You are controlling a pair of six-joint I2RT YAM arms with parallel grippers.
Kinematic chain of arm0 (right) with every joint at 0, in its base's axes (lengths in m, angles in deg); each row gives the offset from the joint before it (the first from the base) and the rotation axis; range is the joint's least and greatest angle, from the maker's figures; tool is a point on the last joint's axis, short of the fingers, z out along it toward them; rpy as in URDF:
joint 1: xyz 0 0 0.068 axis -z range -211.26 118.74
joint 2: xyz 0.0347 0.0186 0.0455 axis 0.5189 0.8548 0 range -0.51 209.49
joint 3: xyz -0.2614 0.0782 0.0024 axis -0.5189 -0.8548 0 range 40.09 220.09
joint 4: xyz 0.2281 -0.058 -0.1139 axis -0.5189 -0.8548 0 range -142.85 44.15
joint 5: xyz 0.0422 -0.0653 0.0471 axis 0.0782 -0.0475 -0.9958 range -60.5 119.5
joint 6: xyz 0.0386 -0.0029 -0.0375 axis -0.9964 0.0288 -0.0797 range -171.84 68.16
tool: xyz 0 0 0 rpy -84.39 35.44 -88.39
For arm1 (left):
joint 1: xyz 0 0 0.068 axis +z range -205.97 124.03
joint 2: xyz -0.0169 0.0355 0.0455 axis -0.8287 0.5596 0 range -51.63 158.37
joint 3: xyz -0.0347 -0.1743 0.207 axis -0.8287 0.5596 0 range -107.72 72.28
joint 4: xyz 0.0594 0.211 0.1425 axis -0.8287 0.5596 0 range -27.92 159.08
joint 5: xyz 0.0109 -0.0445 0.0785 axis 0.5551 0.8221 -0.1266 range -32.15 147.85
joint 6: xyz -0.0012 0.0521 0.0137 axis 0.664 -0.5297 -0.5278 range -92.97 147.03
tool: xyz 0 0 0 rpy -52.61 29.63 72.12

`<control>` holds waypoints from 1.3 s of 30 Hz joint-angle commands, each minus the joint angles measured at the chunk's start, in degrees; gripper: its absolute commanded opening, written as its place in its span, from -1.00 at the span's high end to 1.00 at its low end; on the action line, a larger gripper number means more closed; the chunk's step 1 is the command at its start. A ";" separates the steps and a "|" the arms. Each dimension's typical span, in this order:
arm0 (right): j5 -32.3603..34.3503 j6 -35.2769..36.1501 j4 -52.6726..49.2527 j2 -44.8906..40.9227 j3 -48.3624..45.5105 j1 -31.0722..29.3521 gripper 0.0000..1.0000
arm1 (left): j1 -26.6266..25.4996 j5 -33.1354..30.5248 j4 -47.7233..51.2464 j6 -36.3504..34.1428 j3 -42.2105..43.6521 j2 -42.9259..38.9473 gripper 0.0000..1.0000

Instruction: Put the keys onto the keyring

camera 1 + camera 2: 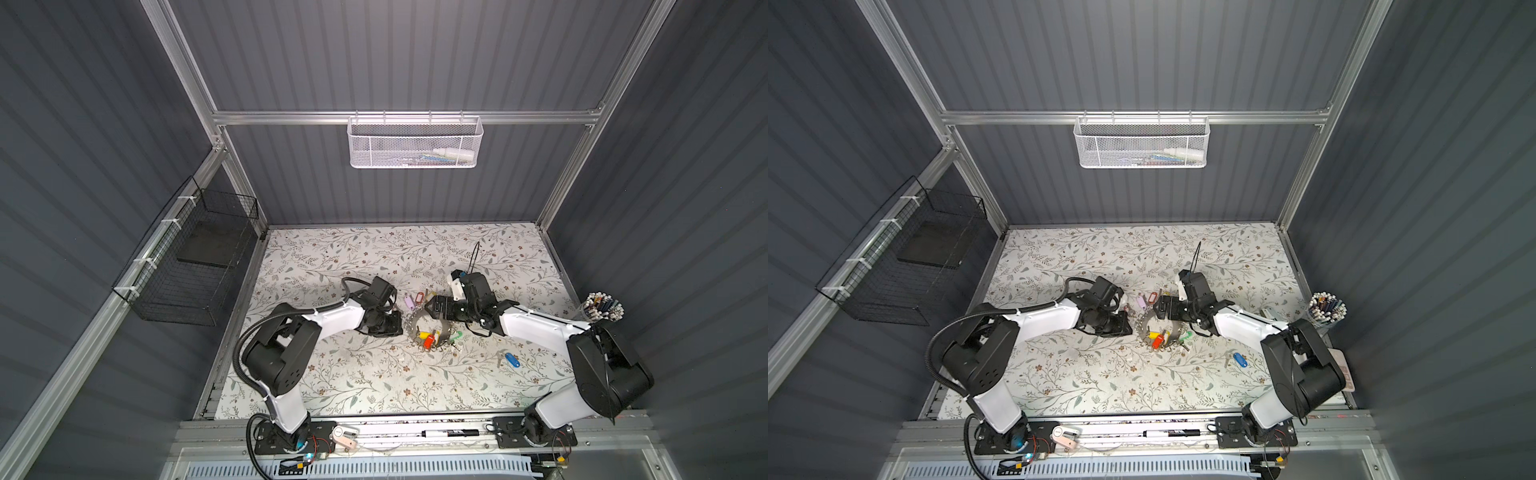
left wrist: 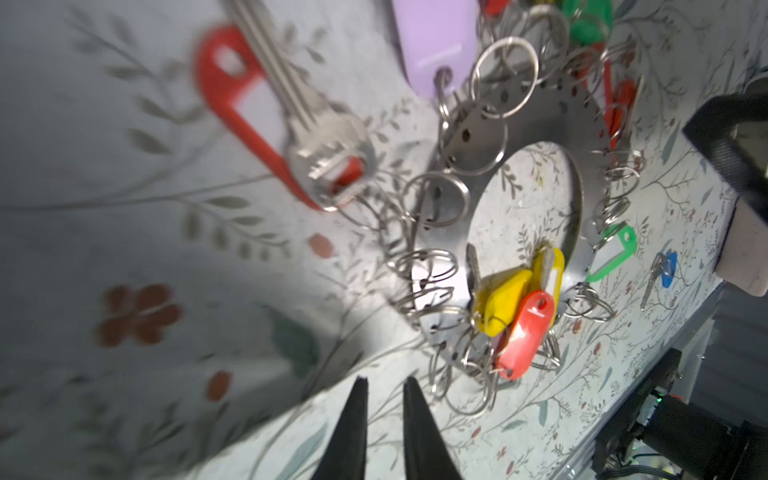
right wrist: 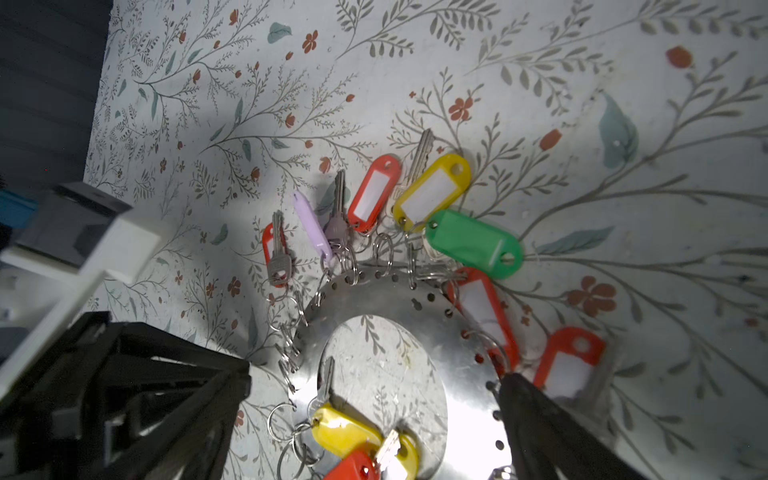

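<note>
The keys [image 1: 512, 360] [image 1: 1239, 360], silver with a blue tag, lie loose on the floral table, right of the keyring and near my right arm; the left wrist view shows them small and far off [image 2: 667, 270]. The keyring [image 1: 409, 323] [image 1: 1142, 326] is a flat grey metal plate [image 2: 457, 137] [image 3: 374, 295] hung with split rings and red, yellow, green and purple tags. My left gripper [image 1: 395, 327] [image 2: 385, 380] sits at its left rim, fingers slightly apart, nothing between them. Over the plate's far right part, my right gripper [image 1: 432, 309] [image 3: 374, 382] stands wide open, touching no key.
A cup of pens [image 1: 604, 309] stands at the table's right edge. A white mesh basket [image 1: 415, 143] hangs on the back rail and a black wire basket [image 1: 187, 270] on the left wall. A black marker [image 1: 451, 433] lies on the front rail.
</note>
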 commanded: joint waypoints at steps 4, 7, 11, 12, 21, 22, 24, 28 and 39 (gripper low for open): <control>-5.57 -1.54 -0.15 -1.27 -0.73 0.14 -0.98 | 2.79 5.98 -8.58 -5.98 2.86 -2.98 0.14; -8.86 -2.41 -0.82 -3.84 -1.56 0.26 -0.98 | 2.79 10.76 -13.53 -8.71 4.46 -0.84 0.17; -11.66 -3.08 -2.83 -7.52 -3.19 0.43 -0.98 | 2.55 14.41 -17.70 -9.27 6.26 0.43 0.17; -12.01 -3.50 -3.23 -8.22 -3.83 0.44 -0.98 | 2.48 14.78 -18.07 -9.39 6.46 0.89 0.17; -15.16 -4.86 -5.63 -12.99 -7.07 1.93 -0.98 | 1.21 13.79 -17.46 -11.84 5.96 7.82 0.15; -15.57 -5.02 -5.55 -13.19 -7.20 2.33 -0.98 | 1.21 14.31 -17.87 -11.83 5.73 8.69 0.15; -15.86 -5.49 -5.20 -13.73 -7.51 2.67 -0.98 | 1.12 16.23 -19.18 -11.43 5.54 9.92 0.17; -16.13 -5.68 -5.14 -14.11 -7.46 3.10 -0.98 | 1.10 19.58 -21.15 -11.51 6.43 9.50 0.20; -17.09 -7.35 -2.57 -12.44 -8.17 3.18 -0.98 | 1.11 20.53 -22.84 -11.19 8.40 8.30 0.47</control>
